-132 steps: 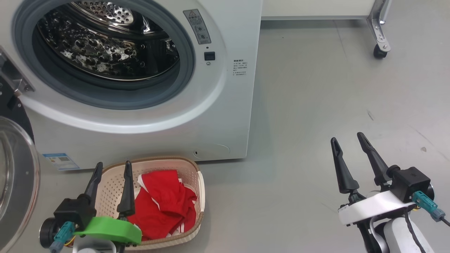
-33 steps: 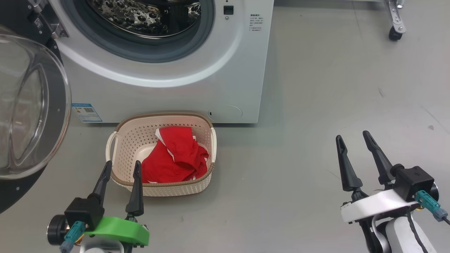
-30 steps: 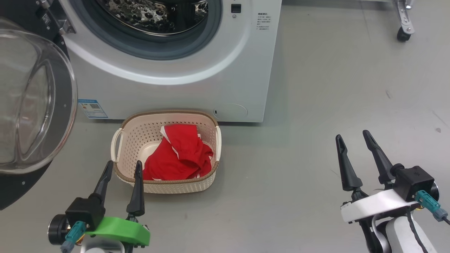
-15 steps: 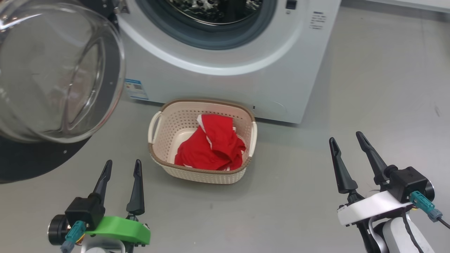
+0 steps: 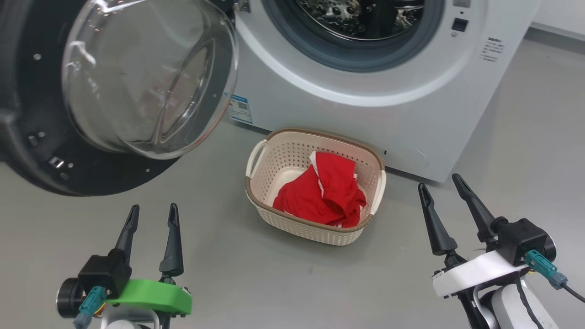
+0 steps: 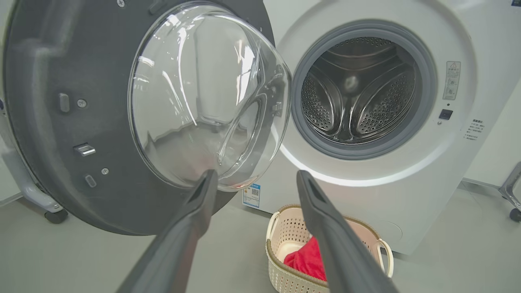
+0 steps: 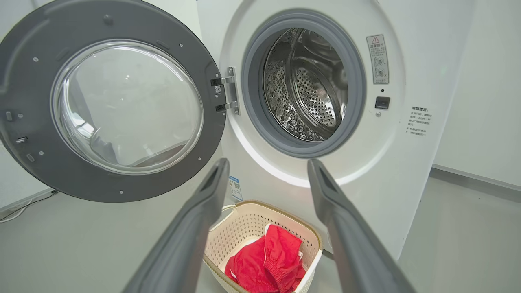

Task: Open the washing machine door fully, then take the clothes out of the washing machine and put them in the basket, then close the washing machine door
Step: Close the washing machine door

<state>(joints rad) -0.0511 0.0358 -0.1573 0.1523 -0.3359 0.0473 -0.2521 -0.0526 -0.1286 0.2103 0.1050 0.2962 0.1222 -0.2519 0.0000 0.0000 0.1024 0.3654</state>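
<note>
The washing machine [image 5: 402, 114] [image 6: 447, 171] [image 7: 415, 162] stands ahead with its steel drum [image 7: 309, 89] showing no fabric. Its door [image 5: 114, 96] [image 6: 122, 118] [image 7: 110, 101] hangs wide open to the left, glass bowl bulging toward me. On the floor in front sits the cream basket [image 5: 274, 164] [image 6: 281, 228] [image 7: 244, 219] holding the red clothes [image 5: 324, 196] [image 6: 309, 260] [image 7: 264, 264]. My left gripper [image 5: 153, 214] [image 6: 254, 179] is open and empty, low at the left, short of the door. Open and empty too, my right gripper [image 5: 441, 185] [image 7: 268, 167] sits right of the basket.
Grey floor spreads all around the basket. A wheeled frame leg [image 6: 513, 199] stands at the far right of the machine, and another caster [image 6: 55, 213] sits behind the open door. A pale wall [image 7: 480, 101] rises to the right of the machine.
The camera has swung left and drawn back, so machine, basket and door all slid rightward in view and the door shows more fully. Both grippers stay open, the clothes lie unchanged in the basket.
</note>
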